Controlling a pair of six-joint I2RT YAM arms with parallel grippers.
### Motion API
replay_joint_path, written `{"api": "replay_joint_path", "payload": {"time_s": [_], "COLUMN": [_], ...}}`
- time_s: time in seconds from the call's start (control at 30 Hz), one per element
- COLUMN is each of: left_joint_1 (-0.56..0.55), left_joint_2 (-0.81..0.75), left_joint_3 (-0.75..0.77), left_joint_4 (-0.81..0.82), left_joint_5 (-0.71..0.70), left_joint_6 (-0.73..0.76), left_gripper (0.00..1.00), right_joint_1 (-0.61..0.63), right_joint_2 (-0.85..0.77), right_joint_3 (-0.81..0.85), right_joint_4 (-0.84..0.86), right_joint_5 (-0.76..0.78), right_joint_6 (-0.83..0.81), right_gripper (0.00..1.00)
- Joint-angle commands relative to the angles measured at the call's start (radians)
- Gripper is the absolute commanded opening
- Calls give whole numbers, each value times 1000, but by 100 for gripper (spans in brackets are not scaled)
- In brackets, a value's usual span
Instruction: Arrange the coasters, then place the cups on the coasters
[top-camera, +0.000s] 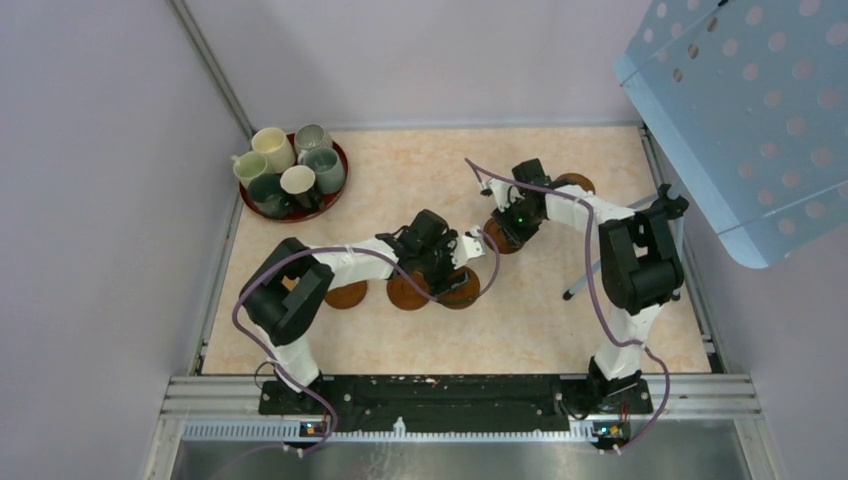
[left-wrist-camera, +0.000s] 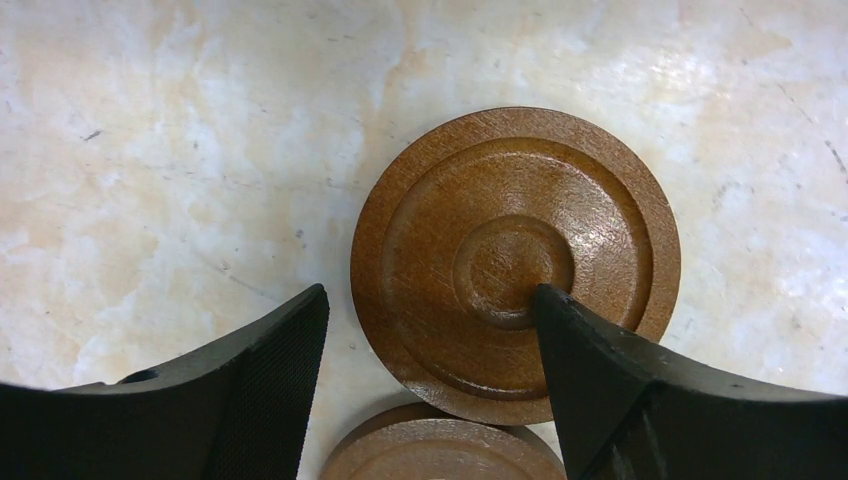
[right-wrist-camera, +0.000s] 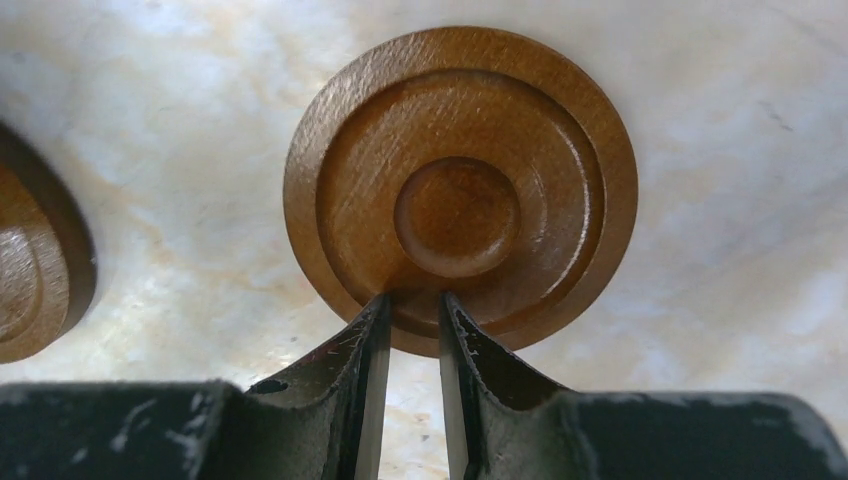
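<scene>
Several brown coasters lie on the marbled table: a row of three (top-camera: 346, 295) at centre front, one (top-camera: 497, 241) under the right arm and one (top-camera: 577, 183) behind it. My left gripper (top-camera: 461, 262) (left-wrist-camera: 430, 292) hangs open over a coaster (left-wrist-camera: 515, 230), its right fingertip (left-wrist-camera: 560, 320) above the centre boss; another coaster (left-wrist-camera: 440, 455) shows below. My right gripper (top-camera: 510, 226) (right-wrist-camera: 413, 297) is shut, its tips on the near rim of a coaster (right-wrist-camera: 460, 150) that lies flat. Several cups (top-camera: 272, 148) stand together at the back left.
The cups sit on a dark red round tray (top-camera: 318, 211) by the left wall. A blue perforated panel (top-camera: 740, 110) overhangs the back right corner. A thin metal rod (top-camera: 582, 279) leans near the right arm. Another coaster (right-wrist-camera: 35, 260) lies at the left edge of the right wrist view.
</scene>
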Motion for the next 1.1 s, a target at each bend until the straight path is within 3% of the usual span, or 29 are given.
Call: {"api": "replay_joint_path", "payload": {"time_s": [0.0,0.37,0.87,1.07], "left_joint_1": [-9,80,165,204], "left_joint_2": [-29,-117,-153,-192], "left_joint_3": [-72,-184,-186,-195], "left_joint_4": [-138,-119,11,29], "left_joint_5": [-8,-28,-93,-7], "left_joint_6": [92,123,-2,-39], "left_gripper": [81,80,80,83], "right_joint_1": [78,175,229,214], "right_joint_2": [43,51,0,-79], "right_joint_3": [-122,-185,-248,-215], "right_joint_4": [-152,-178,-258,-252], "right_joint_5": [-80,-164,-266,-283], "right_joint_6": [-23,-35,-91,-76], "right_gripper": [25,25,25,32]}}
